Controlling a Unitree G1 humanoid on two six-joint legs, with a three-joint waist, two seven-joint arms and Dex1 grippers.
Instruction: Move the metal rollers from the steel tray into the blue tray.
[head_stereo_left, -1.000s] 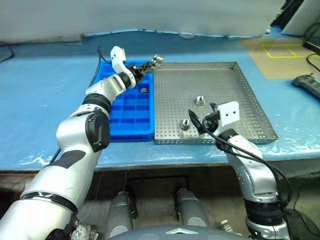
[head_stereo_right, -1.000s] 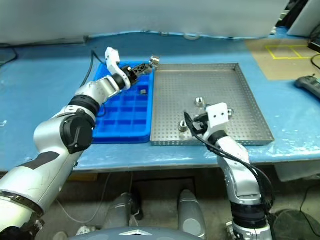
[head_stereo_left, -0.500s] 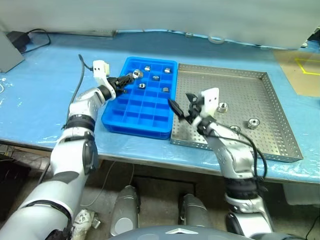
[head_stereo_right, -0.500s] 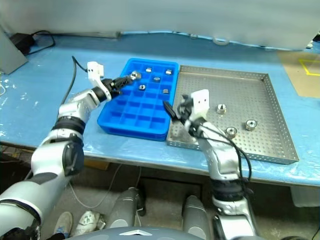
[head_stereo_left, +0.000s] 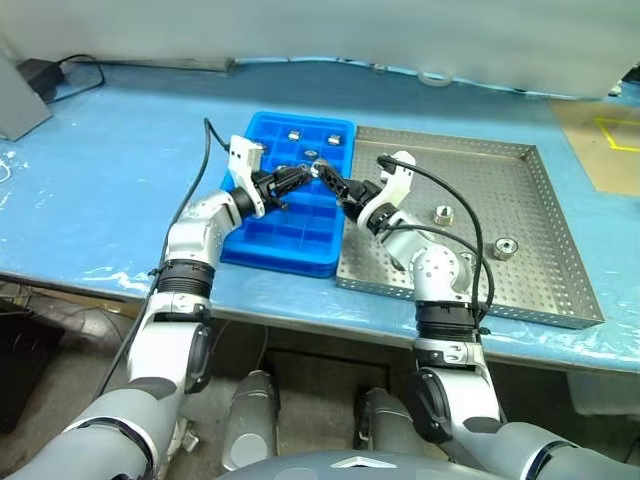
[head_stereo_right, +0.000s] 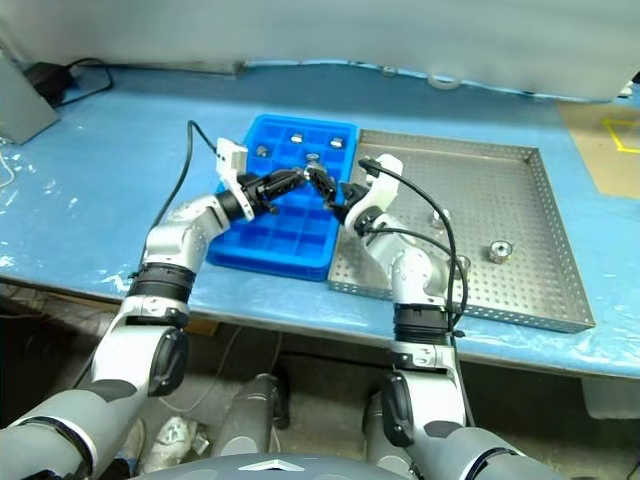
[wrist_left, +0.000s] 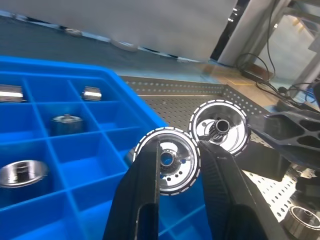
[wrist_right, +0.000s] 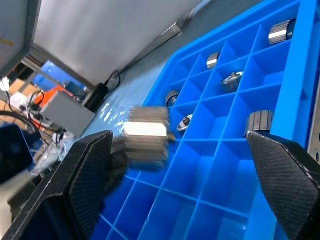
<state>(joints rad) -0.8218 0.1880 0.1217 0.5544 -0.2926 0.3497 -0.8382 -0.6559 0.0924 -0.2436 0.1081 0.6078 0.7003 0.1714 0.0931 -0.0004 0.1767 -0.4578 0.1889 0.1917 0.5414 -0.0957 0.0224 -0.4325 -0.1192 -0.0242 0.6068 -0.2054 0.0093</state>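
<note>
Bright even overhead light; soft shadows; right wrist view motion-blurred, roller (wrist_right: 146, 136) smeared.

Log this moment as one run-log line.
left end effector: shut on small silver metal roller | right end effector: open, facing roller | both over bright blue compartment tray | perforated steel tray: rollers left

Silver metal rollers (head_stereo_left: 295, 135) lie in the blue tray (head_stereo_left: 262, 247); others (head_stereo_left: 505, 247) on the perforated steel tray (head_stereo_left: 560, 290).

a blue-covered workbench (head_stereo_left: 110, 170) stands before a pale wall (head_stereo_left: 300, 30); yellow tape marks (head_stereo_left: 612, 130) lie on a brown surface.
</note>
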